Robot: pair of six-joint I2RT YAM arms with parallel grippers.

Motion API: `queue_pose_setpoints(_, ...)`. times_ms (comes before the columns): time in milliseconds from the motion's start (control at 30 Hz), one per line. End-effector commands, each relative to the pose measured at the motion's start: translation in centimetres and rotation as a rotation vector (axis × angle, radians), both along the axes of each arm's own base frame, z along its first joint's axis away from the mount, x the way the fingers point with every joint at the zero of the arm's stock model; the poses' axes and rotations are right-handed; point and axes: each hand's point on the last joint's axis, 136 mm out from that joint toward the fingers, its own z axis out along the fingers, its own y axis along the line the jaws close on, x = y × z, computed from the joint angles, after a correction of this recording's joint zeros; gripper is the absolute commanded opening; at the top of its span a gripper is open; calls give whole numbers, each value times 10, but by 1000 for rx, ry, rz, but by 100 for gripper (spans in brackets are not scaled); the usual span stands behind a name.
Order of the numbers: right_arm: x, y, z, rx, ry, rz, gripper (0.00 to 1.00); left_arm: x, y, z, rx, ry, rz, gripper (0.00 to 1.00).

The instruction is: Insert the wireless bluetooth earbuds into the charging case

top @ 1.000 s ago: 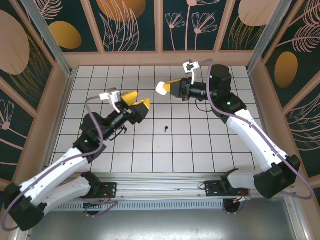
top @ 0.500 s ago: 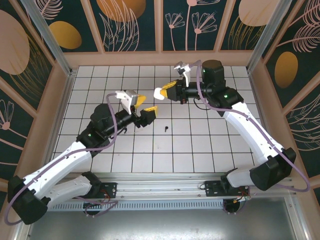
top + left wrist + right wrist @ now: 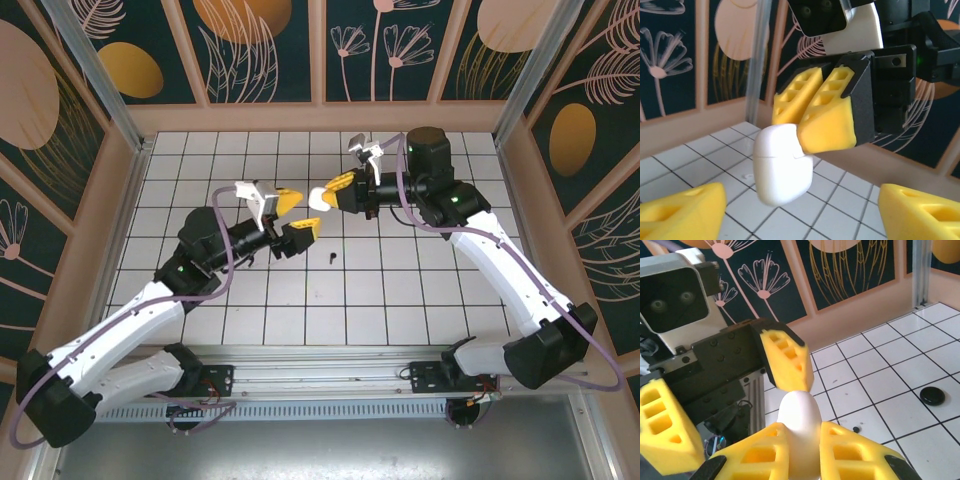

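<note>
As seen from above, left arm point(image 3: 150, 310): it is stretched out over the white tiled floor point(image 3: 200, 170), toward the middle.
Left gripper point(image 3: 300, 212): its two yellow fingers are held wide apart. Nothing is held between them and nothing is touched by them.
Left gripper's aim: it is pointed at the right gripper, nose to nose, and the two are very near each other.
White charging case point(image 3: 318, 198): it is held up in the air, above the floor, just in front of the left gripper's wide fingers. Its lid is closed, and a thin line is seen around it in the left wrist view point(image 3: 782, 165).
Right gripper point(image 3: 328, 193): it is closed tight on the white charging case. Only the back end of the case is pinched, and the rounded front end is left sticking out.
Black earbud point(image 3: 331, 259): one tiny dark piece is seen lying on a floor tile, below the two grippers and apart from them. It is not held by anything.
Round black puck point(image 3: 932, 396): it is seen lying flat on a tile in the right wrist view, well apart from the case.
</note>
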Motion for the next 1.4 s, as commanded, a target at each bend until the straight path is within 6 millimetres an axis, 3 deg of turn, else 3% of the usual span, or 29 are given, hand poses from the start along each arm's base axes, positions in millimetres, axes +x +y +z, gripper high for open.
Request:
queue_pose_setpoints(0, -19, 1, 16, 39, -57, 85, 1, -10, -15, 5, 11, 9, -122, 69)
queue_pose_setpoints(167, -24, -2, 14, 18, -50, 94, 1, -5, -17, 3, -23, 40, -139, 68)
queue_pose_setpoints(400, -30, -7, 9, 15, -54, 81, 1, -5, -5, 6, -113, 66, -206, 55)
queue_pose_setpoints(633, -32, -6, 6, 19, -33, 89, 1, -6, -13, -9, -84, 102, -258, 47)
queue_pose_setpoints(833, -32, -6, 6, 16, -35, 90, 1, -9, -16, -5, -100, 100, -295, 39)
queue_pose_setpoints(1367, -31, -3, -2, 9, -2, 107, 1, -10, -15, 0, -110, 88, -300, 32)
